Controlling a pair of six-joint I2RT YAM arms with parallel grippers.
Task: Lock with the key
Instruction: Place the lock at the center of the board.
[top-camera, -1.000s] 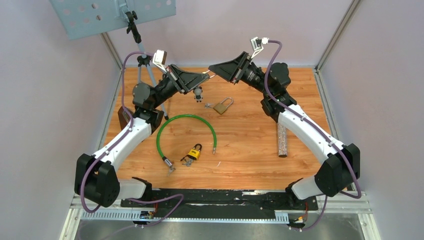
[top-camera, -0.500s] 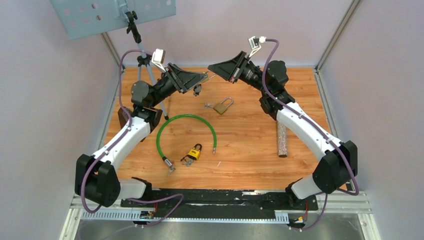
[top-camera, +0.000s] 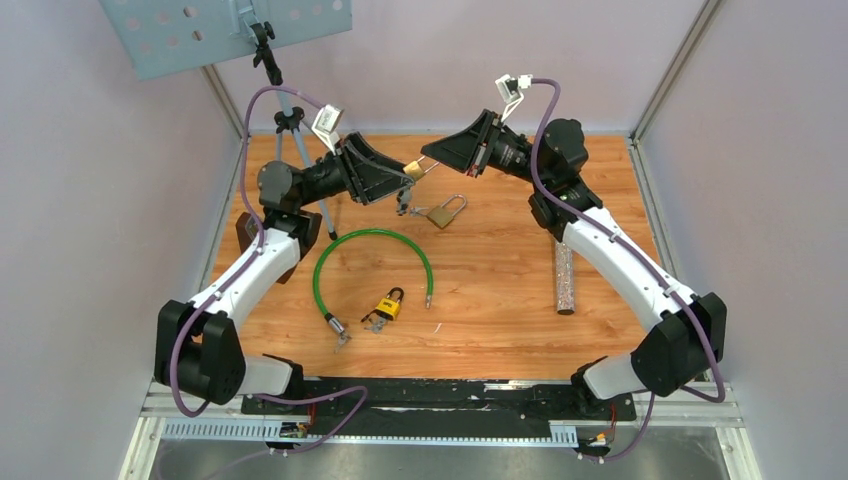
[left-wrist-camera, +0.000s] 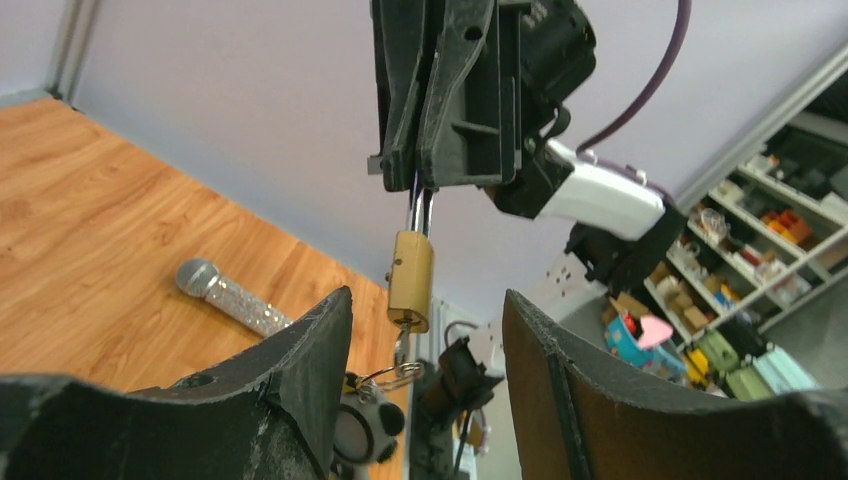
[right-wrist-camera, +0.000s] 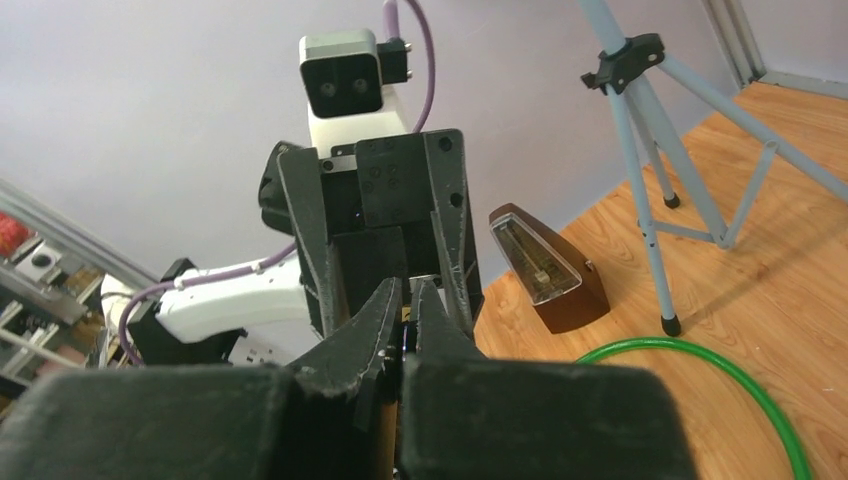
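A small brass padlock (left-wrist-camera: 411, 280) hangs in the air at the back of the table, and my right gripper (left-wrist-camera: 420, 185) is shut on its shackle from the right. A key (left-wrist-camera: 402, 345) sits in the keyhole on the lock's underside. From the key dangle a ring (left-wrist-camera: 396, 377) and a panda charm (left-wrist-camera: 365, 430). My left gripper (left-wrist-camera: 425, 330) is open, one finger on each side of the lock and touching nothing. From above, the padlock (top-camera: 413, 171) sits between the left gripper (top-camera: 407, 180) and the right gripper (top-camera: 428, 163). The right wrist view shows its gripper (right-wrist-camera: 405, 292) pressed shut, hiding the lock.
A second brass padlock (top-camera: 447, 212) with keys lies just in front of the grippers. A yellow padlock (top-camera: 389, 303) and a green cable loop (top-camera: 372, 262) lie mid-table. A glitter microphone (top-camera: 565, 281) lies at the right. A tripod (top-camera: 290, 130) and a metronome (right-wrist-camera: 545, 270) stand at the left.
My left gripper opened and let go of the key, which now hangs from the lock. My right gripper closed on the shackle. Both grippers shifted slightly toward the table.
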